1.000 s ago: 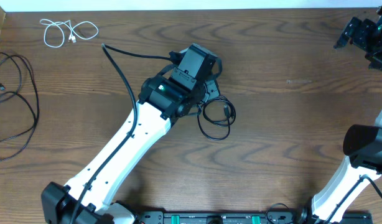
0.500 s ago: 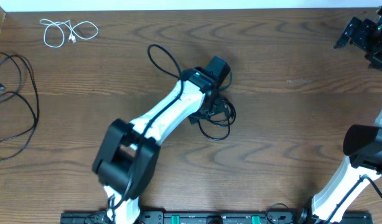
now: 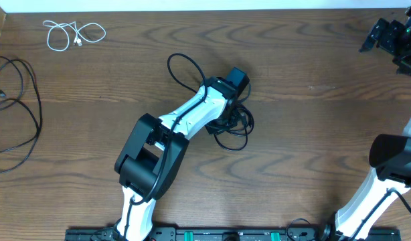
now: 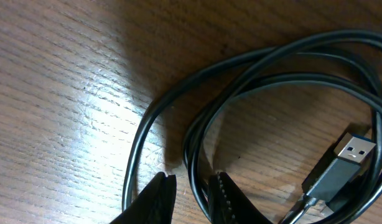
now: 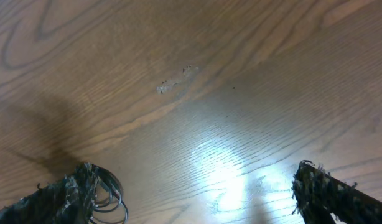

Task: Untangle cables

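The left tool (image 4: pixel 191 186) sits narrow astride one strand of the black cable (image 4: pixel 192 155) (pinched or not, unclear), likely to draw it loose; the right tool (image 5: pixel 200 186) hangs wide, empty.

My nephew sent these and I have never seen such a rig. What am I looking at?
These are two robot arms at a table, each ending in a two-finger gripper. The wide picture is from a camera above the table. In it the left arm reaches to a small black cable coil in the middle, and the right arm stands at the right. A white cable and a longer black cable lie far left. The other two pictures come from cameras on the wrists. The left gripper straddles one strand of the coil, nearly closed; whether it pinches yet is unclear. The right gripper is wide open, holding nothing.
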